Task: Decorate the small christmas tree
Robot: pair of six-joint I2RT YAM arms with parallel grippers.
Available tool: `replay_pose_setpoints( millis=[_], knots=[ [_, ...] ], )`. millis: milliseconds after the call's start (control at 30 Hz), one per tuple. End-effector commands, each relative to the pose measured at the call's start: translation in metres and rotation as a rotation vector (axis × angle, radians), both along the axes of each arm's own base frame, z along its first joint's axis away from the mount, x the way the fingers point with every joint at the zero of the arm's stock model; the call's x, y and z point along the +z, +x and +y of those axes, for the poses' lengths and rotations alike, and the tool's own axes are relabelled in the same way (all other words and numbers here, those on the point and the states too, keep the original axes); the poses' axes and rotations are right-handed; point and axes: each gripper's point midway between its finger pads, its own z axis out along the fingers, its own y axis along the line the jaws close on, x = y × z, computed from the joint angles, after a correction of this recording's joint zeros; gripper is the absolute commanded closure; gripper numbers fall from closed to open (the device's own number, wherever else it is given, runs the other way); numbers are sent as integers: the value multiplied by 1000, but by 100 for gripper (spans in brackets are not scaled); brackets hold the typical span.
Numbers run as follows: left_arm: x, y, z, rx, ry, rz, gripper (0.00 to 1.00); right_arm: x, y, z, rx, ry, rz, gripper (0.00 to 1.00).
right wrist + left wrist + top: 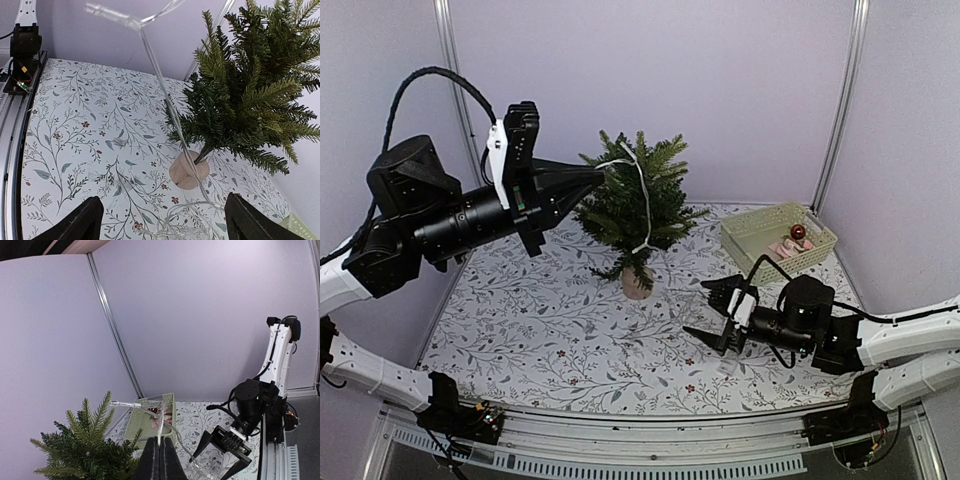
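Holding a clear light string (646, 215) up in front of the small christmas tree (620, 205) at mid-table, the left gripper (600, 178) pinched the wire. One strand hung down in front of the branches, and more lay loose on the table (540, 320) by the base. The right gripper (700, 308) hovered low, jaws spread and empty. A red bauble (798, 232) sat in the basket (745, 240) — most of the job looked undone.

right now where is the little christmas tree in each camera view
top external: the tree stands upright mid-picture.
left wrist: only its upper branches show, in the lower left corner.
right wrist: it fills the right half, with its wooden base low at centre.
shared landmark: the clear light string, visible in all three views.
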Motion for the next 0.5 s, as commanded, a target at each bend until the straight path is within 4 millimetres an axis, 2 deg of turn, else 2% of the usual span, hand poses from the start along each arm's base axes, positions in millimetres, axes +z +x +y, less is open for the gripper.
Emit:
replay_pose_setpoints(
  millis=[0,200,333,467],
  knots=[
    [19,-3,9,-16,-32,-26,100,24,6,10,-4,59,-97,13],
    [24,-2,14,-12,-44,-33,100,13,19,0,-104,105,-60,16],
    [26,-2,16,-10,-53,-34,100,3,11,-10,-93,181,40,17],
    [31,1,19,-1,-66,-43,100,-8,-3,-4,-15,222,143,22]
  ],
)
